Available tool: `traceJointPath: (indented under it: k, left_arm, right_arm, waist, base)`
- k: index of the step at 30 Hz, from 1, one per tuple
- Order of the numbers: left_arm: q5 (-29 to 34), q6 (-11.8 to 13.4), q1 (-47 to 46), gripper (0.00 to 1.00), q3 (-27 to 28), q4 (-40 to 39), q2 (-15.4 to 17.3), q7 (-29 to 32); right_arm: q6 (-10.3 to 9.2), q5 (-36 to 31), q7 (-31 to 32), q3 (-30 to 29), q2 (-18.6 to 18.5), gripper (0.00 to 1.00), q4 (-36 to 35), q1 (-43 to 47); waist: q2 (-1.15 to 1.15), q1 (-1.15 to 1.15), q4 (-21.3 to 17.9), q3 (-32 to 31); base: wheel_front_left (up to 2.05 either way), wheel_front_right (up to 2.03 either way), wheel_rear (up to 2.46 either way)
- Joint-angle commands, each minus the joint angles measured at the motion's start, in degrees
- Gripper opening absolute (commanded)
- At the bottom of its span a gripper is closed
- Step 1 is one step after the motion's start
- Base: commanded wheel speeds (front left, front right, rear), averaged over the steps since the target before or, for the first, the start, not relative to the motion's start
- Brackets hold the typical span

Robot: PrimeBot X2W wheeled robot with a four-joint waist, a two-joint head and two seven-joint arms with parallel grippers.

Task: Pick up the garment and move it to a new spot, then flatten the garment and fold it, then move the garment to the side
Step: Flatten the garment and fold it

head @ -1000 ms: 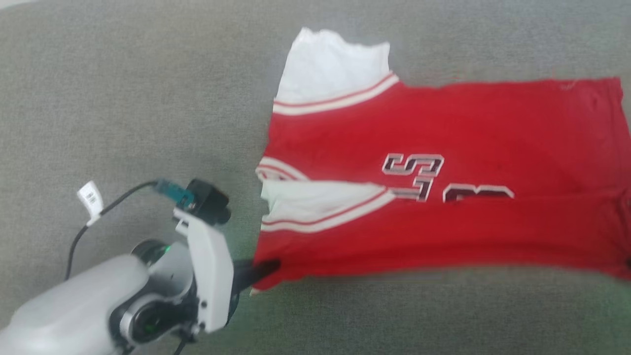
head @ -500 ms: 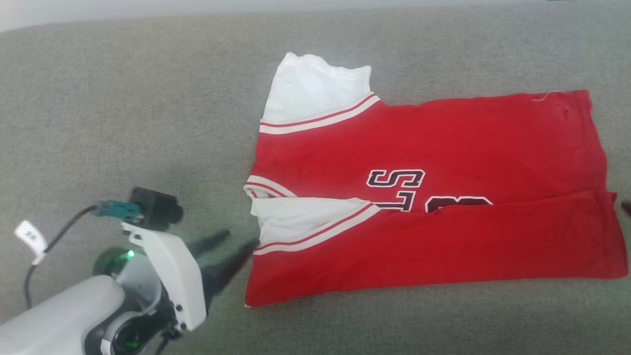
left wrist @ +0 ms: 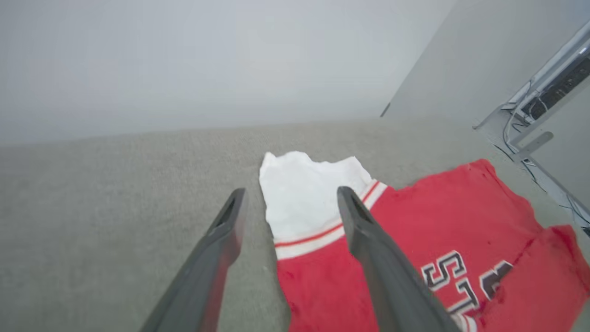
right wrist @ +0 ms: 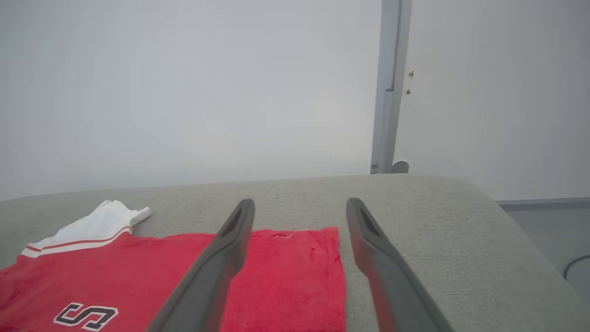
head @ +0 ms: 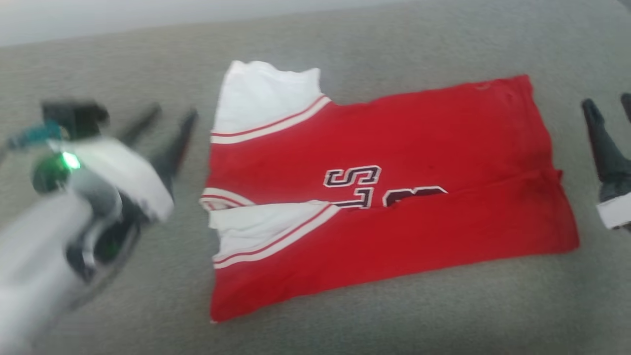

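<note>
Squarely between left claw (head: 173, 112) and right claw (head: 607, 101) lies the garment (head: 394, 148).

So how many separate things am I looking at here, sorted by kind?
Red jersey-style shirt with white sleeves: 1
Dark two-fingered grippers: 2, the left gripper and the right gripper, both open
Grey upholstered surface: 1
Total: 4
</note>
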Motion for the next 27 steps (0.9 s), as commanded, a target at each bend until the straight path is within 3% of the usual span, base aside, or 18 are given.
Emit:
traceJointPath:
  k: [1, 4, 10, 13, 16, 21, 23, 27]
  left_arm:
    - [1.78, -0.26, -3.37, 1.00, 0.67, 2.97, -0.66, -0.07]
    - [2.76, -1.03, -9.31, 1.00, 0.67, 9.83, -2.89, 2.47]
    - [3.59, -2.65, -21.07, 1.00, -0.15, 23.48, -6.04, 11.79]
    - [3.57, -3.37, -25.68, 1.00, -1.86, 28.99, -6.73, 19.53]
    - [1.33, -3.67, -28.45, 1.00, -3.93, 33.28, -8.10, 31.46]
    - [-0.20, -3.32, -32.22, 1.00, -6.60, 36.14, -8.00, 46.77]
    - [0.08, -3.54, -32.95, 1.00, -7.57, 36.08, -8.07, 49.74]
    - [1.20, -4.05, -33.96, 1.00, -7.92, 35.83, -8.41, 49.38]
  right_arm:
    - [-0.02, -1.80, -0.37, -1.80, 2.19, 1.00, -1.74, 1.33]
    - [-0.02, -3.92, -0.34, -4.51, 5.72, 1.00, -5.18, 3.03]
    - [-0.02, -5.69, -0.36, -5.28, 8.59, 1.00, -7.38, 3.94]
    - [-0.02, -5.71, -0.37, -5.83, 9.51, 1.00, -7.79, 3.61]
    - [-0.02, -5.67, -0.37, -6.38, 10.13, 1.00, -7.98, 3.58]
    - [-0.02, -5.30, -0.37, -6.45, 10.26, 1.00, -8.06, 3.78]
    - [-0.02, -5.17, -0.37, -6.41, 10.31, 1.00, -7.97, 3.56]
    - [-0.02, -4.87, -0.37, -5.69, 9.84, 1.00, -7.93, 3.05]
  waist:
    - [0.00, 0.00, -2.59, 1.85]
    - [0.00, 0.00, -5.07, 3.59]
    - [0.00, 0.00, -9.88, 7.09]
    - [0.00, 0.00, -11.77, 8.58]
    - [0.00, 0.00, -12.95, 9.57]
    - [0.00, 0.00, -13.94, 10.75]
    - [0.00, 0.00, -14.08, 11.28]
    - [0.00, 0.00, -13.86, 12.42]
  base:
    - [0.00, 0.00, 0.00]
    - [0.00, 0.00, 0.00]
    - [0.00, 0.00, 0.00]
    - [0.00, 0.00, 0.00]
    - [0.00, 0.00, 0.00]
    - [0.00, 0.00, 0.00]
    - [0.00, 0.00, 0.00]
    - [0.00, 0.00, 0.00]
